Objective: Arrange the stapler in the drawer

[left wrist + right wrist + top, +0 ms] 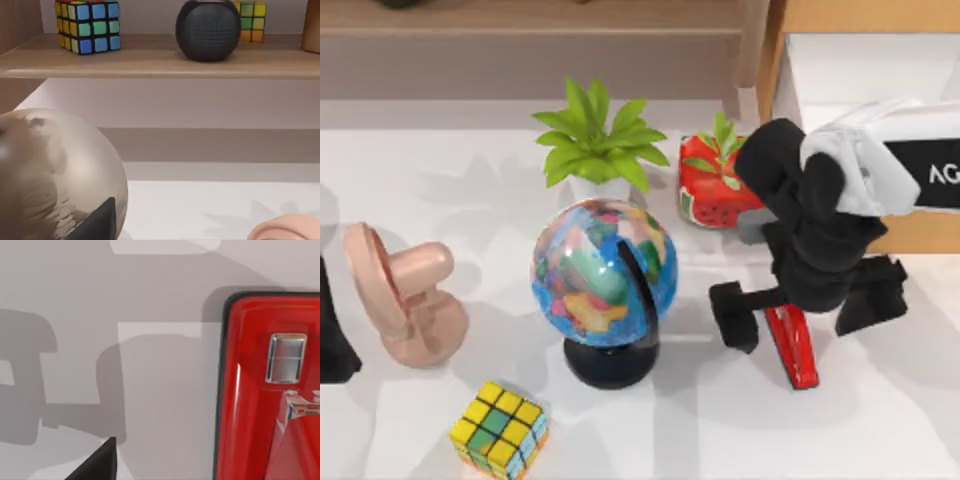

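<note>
The slim red stapler [792, 346] lies flat on the white table, right of the globe. My right gripper [802, 306] hangs directly above it, open, with one black finger [733, 316] to its left and the other to its right, both clear of it. In the right wrist view the glossy stapler [270, 390] sits close below the camera, its silver plate showing. The drawer [790, 60], a light-brown wooden box with a white interior, stands open at the back right, behind the right arm. My left gripper [332, 345] is parked at the table's left edge.
A globe [605, 275] on a black base stands mid-table. Behind it are a green potted plant [595, 140] and a red watermelon planter [715, 185]. A pink object [405, 295] and a Rubik's cube [500, 430] are at the left front. A wooden shelf [160, 62] carries cubes and a black speaker.
</note>
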Controlling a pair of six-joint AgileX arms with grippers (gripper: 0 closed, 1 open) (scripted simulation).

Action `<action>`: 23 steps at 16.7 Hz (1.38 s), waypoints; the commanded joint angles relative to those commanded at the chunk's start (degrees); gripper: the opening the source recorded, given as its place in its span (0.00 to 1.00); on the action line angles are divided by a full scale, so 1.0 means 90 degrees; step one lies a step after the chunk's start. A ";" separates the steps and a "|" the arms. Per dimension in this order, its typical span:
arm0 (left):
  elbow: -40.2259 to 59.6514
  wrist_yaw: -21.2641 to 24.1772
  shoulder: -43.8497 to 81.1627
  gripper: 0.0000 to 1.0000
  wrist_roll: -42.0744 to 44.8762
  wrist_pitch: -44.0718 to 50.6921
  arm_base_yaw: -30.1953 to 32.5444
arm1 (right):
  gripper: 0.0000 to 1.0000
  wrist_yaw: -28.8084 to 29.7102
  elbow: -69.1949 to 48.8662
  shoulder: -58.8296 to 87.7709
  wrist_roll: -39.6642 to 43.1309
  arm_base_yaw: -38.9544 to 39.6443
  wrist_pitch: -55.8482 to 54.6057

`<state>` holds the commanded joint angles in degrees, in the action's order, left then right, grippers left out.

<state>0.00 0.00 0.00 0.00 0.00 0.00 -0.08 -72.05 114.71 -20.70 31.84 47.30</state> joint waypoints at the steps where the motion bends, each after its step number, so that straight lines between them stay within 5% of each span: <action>1: 0.0000 0.0000 0.0000 1.00 0.0000 0.0000 0.0000 | 0.85 0.0000 0.0000 0.0000 0.0000 0.0000 0.0000; 12: 0.0000 0.0000 0.0000 1.00 0.0000 0.0000 0.0000 | 0.02 0.0000 0.0000 0.0000 0.0000 0.0000 0.0000; 23: 0.0000 0.0000 0.0000 1.00 0.0000 0.0000 0.0000 | 0.00 0.0008 -0.0058 -0.0059 0.0000 -0.0014 0.0104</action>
<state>0.00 0.00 0.00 0.00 0.00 0.00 -0.01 -72.57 114.17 -20.69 31.71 48.24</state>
